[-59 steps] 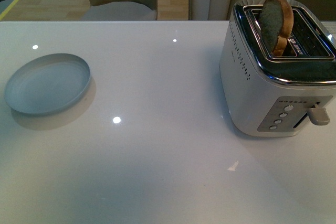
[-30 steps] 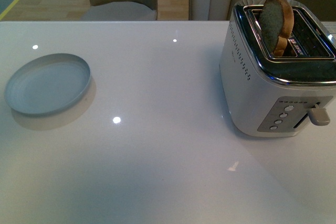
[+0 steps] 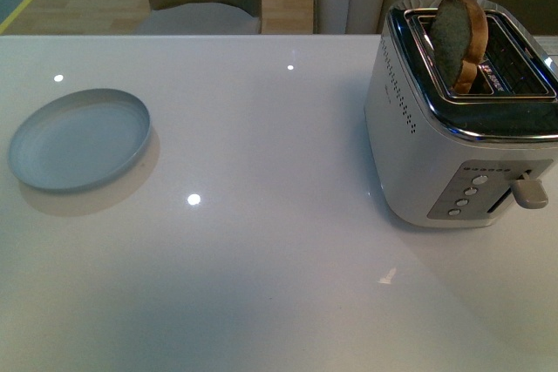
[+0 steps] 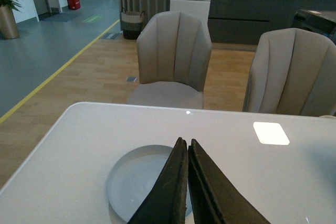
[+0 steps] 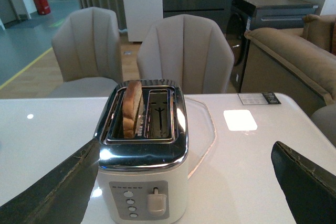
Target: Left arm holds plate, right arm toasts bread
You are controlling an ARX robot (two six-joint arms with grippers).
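Observation:
The pale blue-grey plate (image 3: 78, 138) lies flat on the white table (image 3: 261, 241) at the left. In the left wrist view my left gripper (image 4: 185, 141) is shut with nothing in it, its tips hovering over the plate (image 4: 131, 182) on its near side. The bread (image 3: 458, 37) stands upright in the left slot of the toaster (image 3: 462, 128), sticking well out of the top. My right gripper (image 5: 186, 145) is open, its fingers (image 5: 52, 192) spread wide on the near side of the toaster (image 5: 142, 182); it is apart from the bread (image 5: 131, 108). Neither arm shows in the front view.
The toaster's lever (image 3: 527, 191) and a column of buttons (image 3: 466, 193) face the robot. Its second slot (image 5: 159, 114) is empty. Two beige chairs (image 4: 173, 56) (image 4: 294, 72) stand behind the far table edge. A card (image 5: 257, 98) lies at the table's far right.
A small dark shape at the far left edge of the front view has gone out of sight. The plate, toaster and bread have not moved.

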